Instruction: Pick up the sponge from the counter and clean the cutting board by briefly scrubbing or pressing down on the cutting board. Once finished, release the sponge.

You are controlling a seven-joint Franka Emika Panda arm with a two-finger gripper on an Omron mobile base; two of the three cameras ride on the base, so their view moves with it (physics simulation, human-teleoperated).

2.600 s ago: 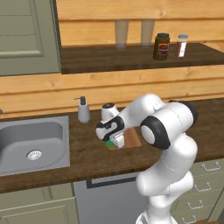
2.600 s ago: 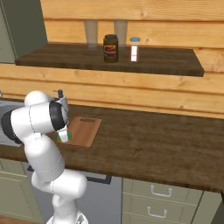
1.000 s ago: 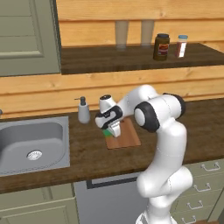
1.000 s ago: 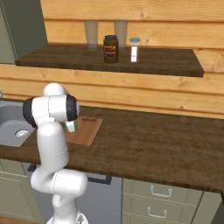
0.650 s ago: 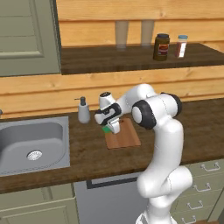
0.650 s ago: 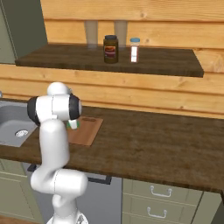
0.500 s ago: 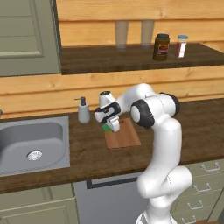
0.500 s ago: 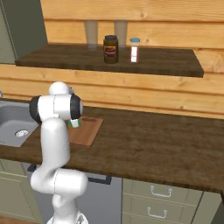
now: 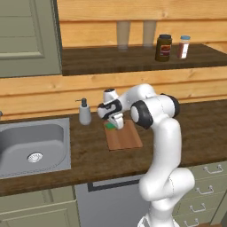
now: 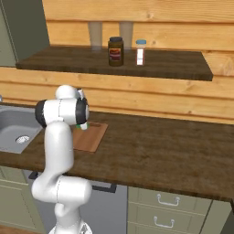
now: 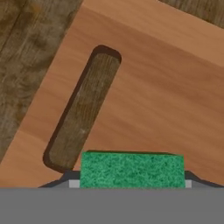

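The sponge (image 11: 132, 169) is sitting on the cutting board (image 9: 125, 138), at the slot-handle end, i.e. the short end nearest the soap bottle (image 9: 84, 113). In the hand view the slot is lying just beside the sponge, w/ the green top facing the camera.

The claw (image 9: 116, 126) is standing over that same end of the board. Its fingertips are showing dark at both short sides of the sponge, so it is sitting astride it. If the tips are pressing on it or already loose, I cannot tell from the pics.

Progress, as I am judging it: the pick-up from the desk (image 10: 173, 146) is done, because the sponge is on the board and not on the worktop. The pressing step is probably at its end. What is remaining is a clear release and pulling the claw away from the board.
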